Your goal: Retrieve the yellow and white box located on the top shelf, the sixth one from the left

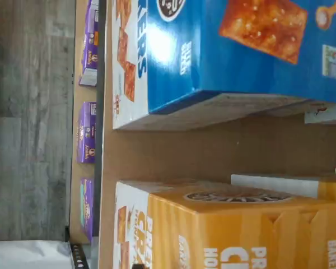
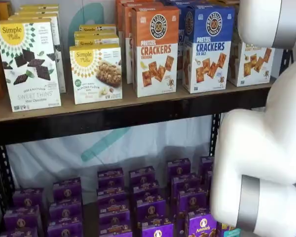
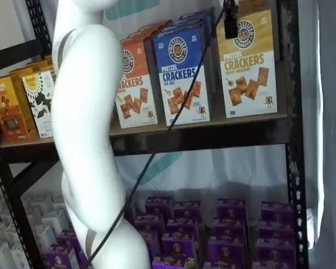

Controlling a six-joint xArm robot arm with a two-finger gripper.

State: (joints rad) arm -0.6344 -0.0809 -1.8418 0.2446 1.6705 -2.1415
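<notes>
The yellow and white box [image 3: 247, 64] stands upright at the right end of the top shelf [image 3: 213, 131], its front showing "CRACKERS" and square brown crackers, just beside a blue carton. In the wrist view its yellow top [image 1: 235, 224] shows.

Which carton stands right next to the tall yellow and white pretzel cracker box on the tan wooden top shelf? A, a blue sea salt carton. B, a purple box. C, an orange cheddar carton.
A: the blue sea salt carton stands beside the yellow and white pretzel cracker box on the tan wooden top shelf.
</notes>
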